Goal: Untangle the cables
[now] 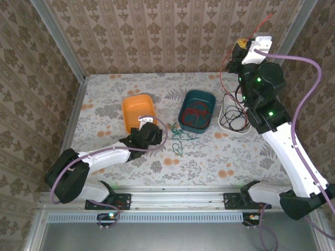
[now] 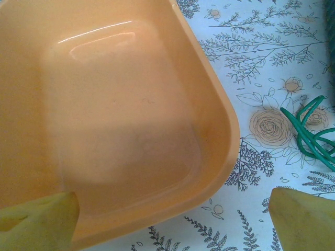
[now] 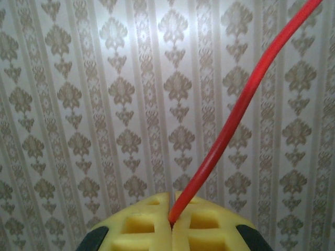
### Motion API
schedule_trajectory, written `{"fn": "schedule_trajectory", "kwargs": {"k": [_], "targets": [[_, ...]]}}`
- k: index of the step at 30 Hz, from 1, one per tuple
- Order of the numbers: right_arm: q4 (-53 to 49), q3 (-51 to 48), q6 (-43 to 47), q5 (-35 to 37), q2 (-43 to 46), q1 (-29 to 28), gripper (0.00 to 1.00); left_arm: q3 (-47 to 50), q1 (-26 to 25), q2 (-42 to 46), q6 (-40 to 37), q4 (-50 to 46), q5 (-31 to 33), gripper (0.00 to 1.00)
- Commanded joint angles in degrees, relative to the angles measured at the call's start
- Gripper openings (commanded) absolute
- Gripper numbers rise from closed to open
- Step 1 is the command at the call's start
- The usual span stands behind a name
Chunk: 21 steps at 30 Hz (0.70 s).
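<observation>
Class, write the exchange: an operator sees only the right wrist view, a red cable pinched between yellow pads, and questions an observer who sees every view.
Operator: Where does my red cable go?
Observer: From the right tool, raised near the back wall, it drops toward the white tray.
Operator: And the left tool?
Observer: Open, over the orange tray's near corner.

Both arms have white links, black joints, purple cables, green lights, yellow end effector pads.
</observation>
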<state>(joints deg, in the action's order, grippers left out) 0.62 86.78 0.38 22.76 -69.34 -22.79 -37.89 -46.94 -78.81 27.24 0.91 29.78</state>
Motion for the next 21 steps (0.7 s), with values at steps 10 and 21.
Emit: {"fn": "schedule_trajectory", "kwargs": {"k": [10,21], "targets": [[-3.73,3.35,-5.42,-3.24,-7.58,-0.24,0.0,-0.79,-0.33,0.13,-0.13,0.72,0.8,0.95],[-12.15,-11.76,-21.77,-6.16,-17.7,-0.45,0.0,-0.08,-0.44,0.31,0.79,1.06,0.79,0.95]]}}
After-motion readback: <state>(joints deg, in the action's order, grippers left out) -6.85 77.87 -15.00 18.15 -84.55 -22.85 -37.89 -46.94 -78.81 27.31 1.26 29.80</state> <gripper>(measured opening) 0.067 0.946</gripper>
